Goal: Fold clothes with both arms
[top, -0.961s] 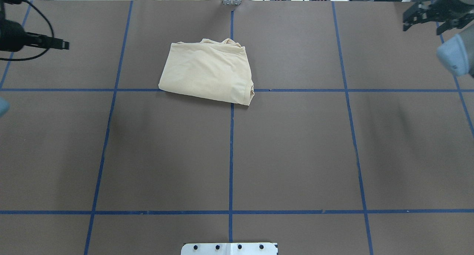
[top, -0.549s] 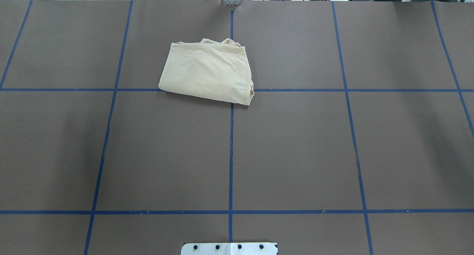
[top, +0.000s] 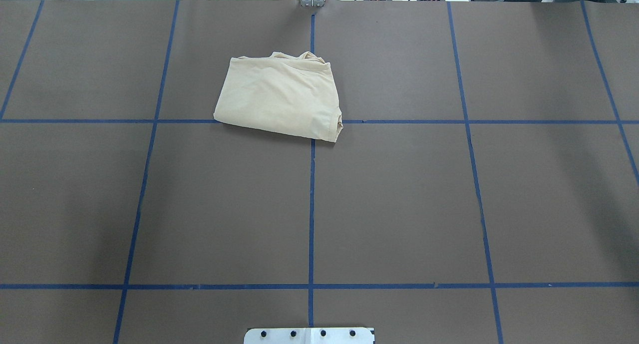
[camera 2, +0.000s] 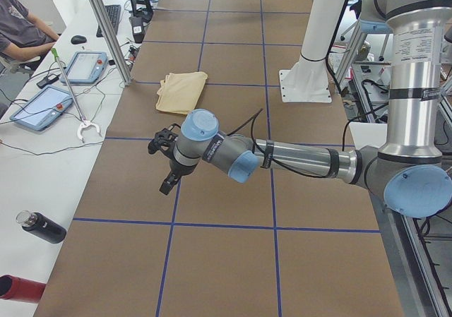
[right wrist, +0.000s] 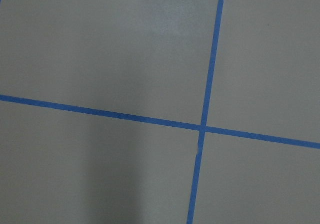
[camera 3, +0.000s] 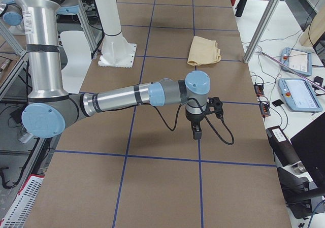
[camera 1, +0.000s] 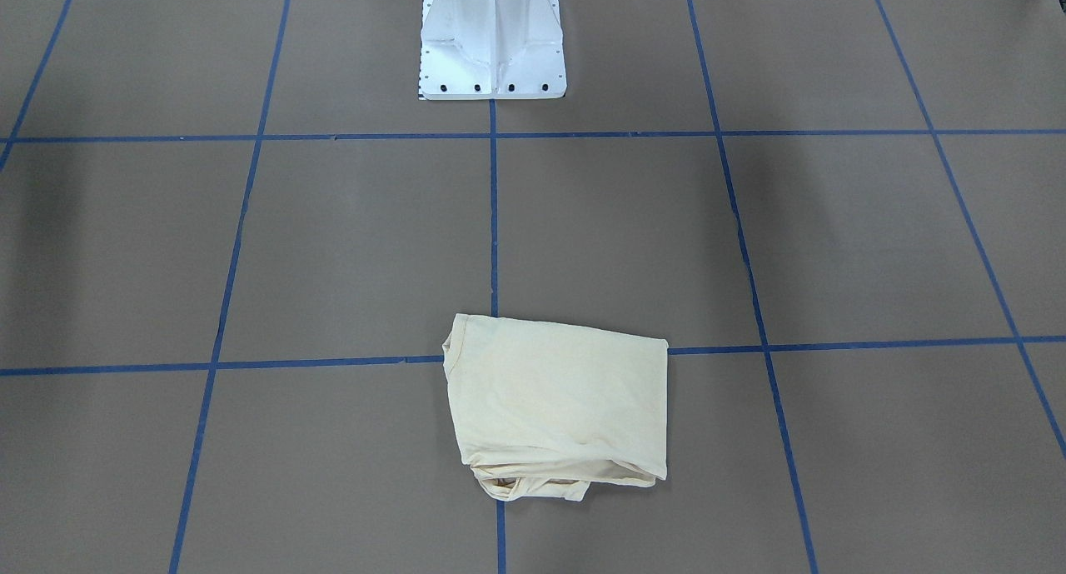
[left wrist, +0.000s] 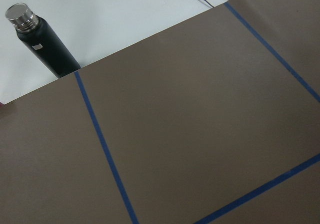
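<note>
Brown taped table [top: 399, 209] holds the folded T-shirt [top: 279, 102] well apart from both jaws; whether they're clenched, I cannot tell.

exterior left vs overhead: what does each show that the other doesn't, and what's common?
Only exterior left: the left arm stretched low over the mat, plus the side table with two tablets, a black bottle and a seated person.

Only overhead: no arm in frame. It gives a close look at the shirt's folds at the near right corner, which are too small to make out from the side.

Both: the folded shirt lying free on the brown mat with its blue tape grid, and the white base plate.
</note>
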`<state>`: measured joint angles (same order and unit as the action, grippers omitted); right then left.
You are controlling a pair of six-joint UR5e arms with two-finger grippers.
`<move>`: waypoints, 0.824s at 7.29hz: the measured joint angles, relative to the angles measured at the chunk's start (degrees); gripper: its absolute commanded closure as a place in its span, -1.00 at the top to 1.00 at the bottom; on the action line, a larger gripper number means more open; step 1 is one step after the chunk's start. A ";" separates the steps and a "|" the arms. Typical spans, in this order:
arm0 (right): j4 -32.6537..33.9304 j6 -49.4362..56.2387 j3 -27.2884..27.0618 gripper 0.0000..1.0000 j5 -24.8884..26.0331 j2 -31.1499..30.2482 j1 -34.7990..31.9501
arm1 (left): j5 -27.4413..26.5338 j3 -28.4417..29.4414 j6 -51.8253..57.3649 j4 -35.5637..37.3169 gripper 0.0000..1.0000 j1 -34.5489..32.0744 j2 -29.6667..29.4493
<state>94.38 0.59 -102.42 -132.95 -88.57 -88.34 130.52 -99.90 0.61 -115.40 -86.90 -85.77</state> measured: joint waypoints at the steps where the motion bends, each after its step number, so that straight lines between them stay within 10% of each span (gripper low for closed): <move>1: 0.04 0.11 -0.38 1.00 0.03 -0.96 0.68 | 0.10 0.05 0.11 0.47 1.00 -0.01 1.11; 6: -0.61 0.18 1.11 1.00 -0.44 -3.24 3.24 | 5.12 -2.75 -0.19 7.68 1.00 -1.83 4.55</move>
<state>93.77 0.76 -101.31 -133.39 -91.81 -85.10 135.64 -102.65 0.41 -107.72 -88.73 -81.23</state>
